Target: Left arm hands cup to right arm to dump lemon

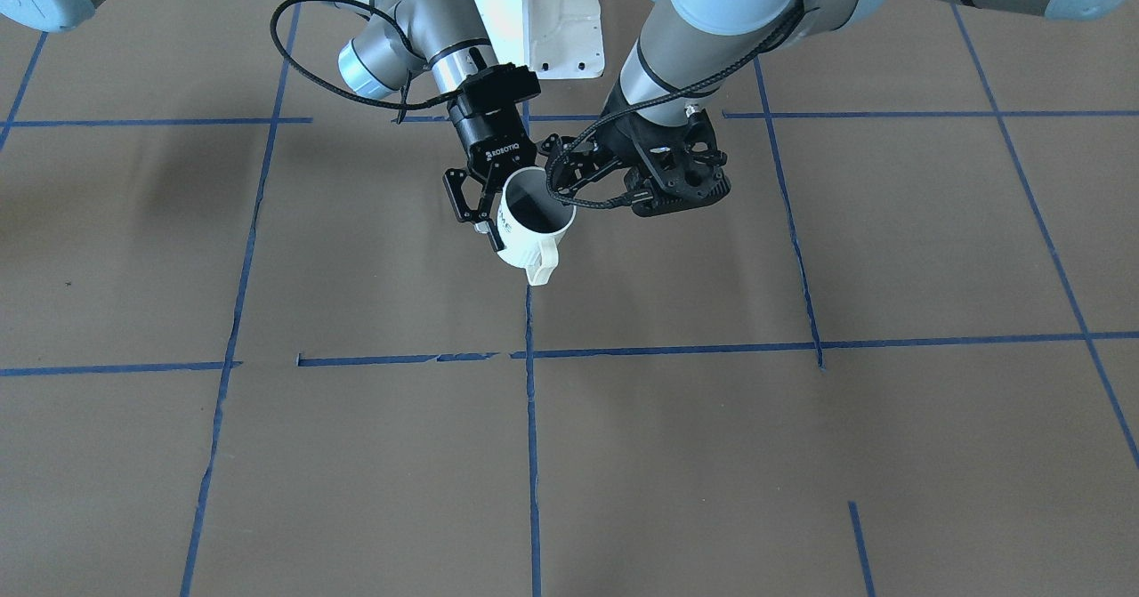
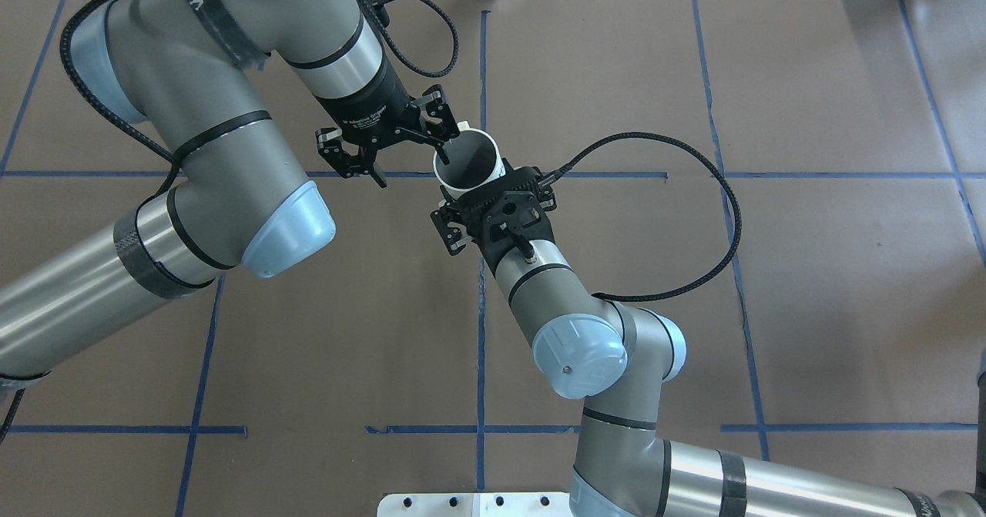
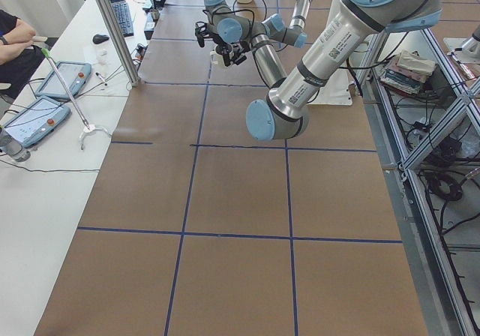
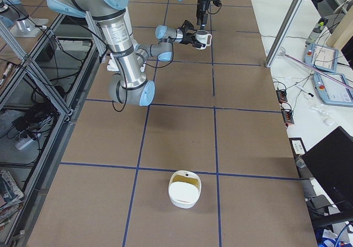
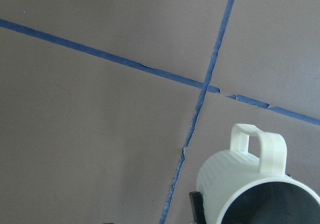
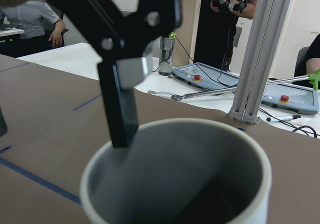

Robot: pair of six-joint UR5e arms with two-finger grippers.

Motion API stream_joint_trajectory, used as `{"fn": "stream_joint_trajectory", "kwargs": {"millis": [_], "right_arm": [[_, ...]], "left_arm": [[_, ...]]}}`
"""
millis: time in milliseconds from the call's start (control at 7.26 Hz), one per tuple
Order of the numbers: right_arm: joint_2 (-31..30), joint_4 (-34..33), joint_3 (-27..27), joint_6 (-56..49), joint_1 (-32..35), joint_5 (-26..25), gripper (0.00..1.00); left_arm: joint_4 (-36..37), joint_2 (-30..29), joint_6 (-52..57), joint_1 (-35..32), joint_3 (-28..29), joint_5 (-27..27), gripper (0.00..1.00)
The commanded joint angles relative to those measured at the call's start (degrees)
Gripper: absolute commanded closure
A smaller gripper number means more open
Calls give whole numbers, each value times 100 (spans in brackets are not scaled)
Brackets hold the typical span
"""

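while the cup (image 1: 525,239) hangs in the air above the brown counter (image 1: 356,455), it sits between the two grippers, over the middle blue tape line (image 1: 531,455).

cup: small, white, wall finely ribbed in the left wrist view. inside grey, dark toward the bottom. mouth up, about upright. squarish loop handle (image 1: 541,270) points away from the robot, toward the operators' side. what lies in the bottom: cannot tell, too shaded.

right gripper (image 1: 489,219): jaws clamped on the cup's body below the rim. it reaches out about level from the robot's side. one finger (image 1: 491,234) lies along the outer wall. right arm (image 2: 555,301) comes in from the base.

left gripper (image 2: 412,159): jaws wide apart, holding nothing. it points down off the left arm (image 2: 216,116). one of its fingers (image 6: 120,104) stands over the cup's mouth, just inside the rim; touching or not, cannot tell. its other finger is well clear of the cup.

writing:
- white "robotiq" (image 1: 495,149) on the right gripper's body.
- white "adaptive gripper" (image 2: 367,121) on the left gripper's body; smaller lines under it unreadable.
- dark letters (image 1: 504,220) on the cup's wall next to the right finger, too small to read whole.
- barcode label (image 3: 324,49) on the left arm's tube, text unreadable.

elsewhere: white bowl-like container (image 4: 185,189) on the counter, well apart from both arms, toward the robot's right end.
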Motion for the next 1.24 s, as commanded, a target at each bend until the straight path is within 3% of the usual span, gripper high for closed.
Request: {"fn": "stream_joint_trajectory", "kwargs": {"millis": [0,826,964,1101], "right_arm": [[13,-15,0,18,-58,7,58],[92,-24,8,9,-146,7,57],[92,-24,8,-17,-146,7,56],[75,-24,8,-52,-146,24,32]], "left_arm": [[-7,-40,-102,65,4,0,27],[-7,-41,-102,162,83,9,42],[-7,-41,-94,197,83,9,84],[-15,-41,-93,197,83,9,100]]}}
